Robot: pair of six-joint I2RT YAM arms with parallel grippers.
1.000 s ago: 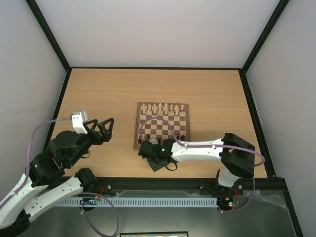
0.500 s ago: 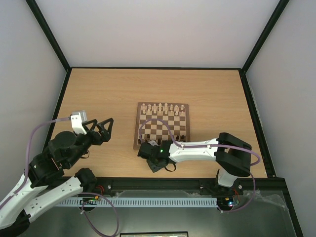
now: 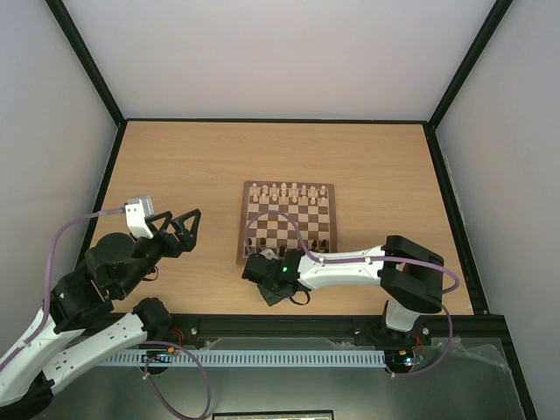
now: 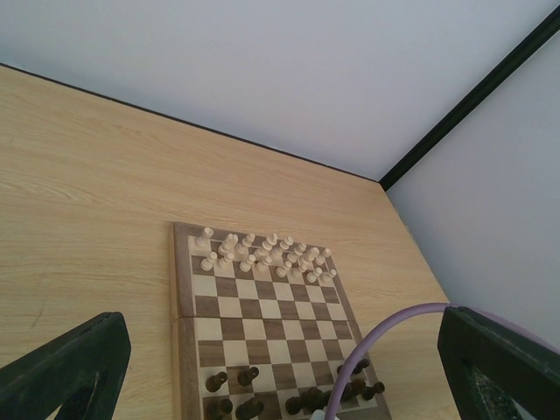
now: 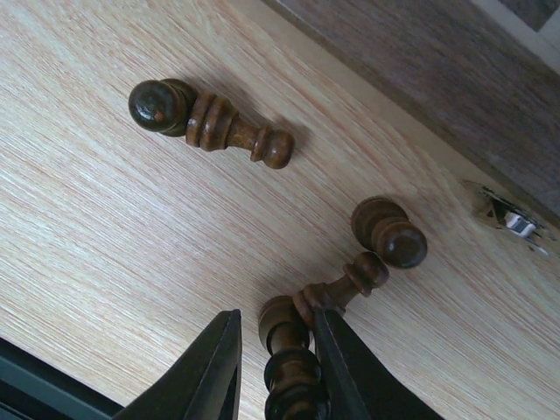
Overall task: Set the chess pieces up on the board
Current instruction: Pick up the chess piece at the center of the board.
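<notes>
The board (image 3: 287, 229) lies mid-table, cream pieces on its far rows and several dark chess pieces (image 4: 227, 381) on its near rows. My right gripper (image 3: 273, 282) is low over the table just off the board's near left corner. In the right wrist view it (image 5: 276, 331) is open, its fingers either side of a lying dark piece (image 5: 293, 367); the right finger (image 5: 343, 372) touches it and the left one stands apart. Another lying piece (image 5: 337, 289), an upright pawn (image 5: 389, 232) and a third lying piece (image 5: 210, 122) sit close by. My left gripper (image 3: 179, 229) is open, empty and raised left of the board.
The board's wooden border (image 5: 420, 61) and a metal latch (image 5: 507, 214) lie just beyond the loose pieces. A purple cable (image 4: 385, 341) arcs over the board's near right corner. Black frame rails bound the table.
My right arm has edged a little to the left near the board's near left corner. The left arm has not moved.
</notes>
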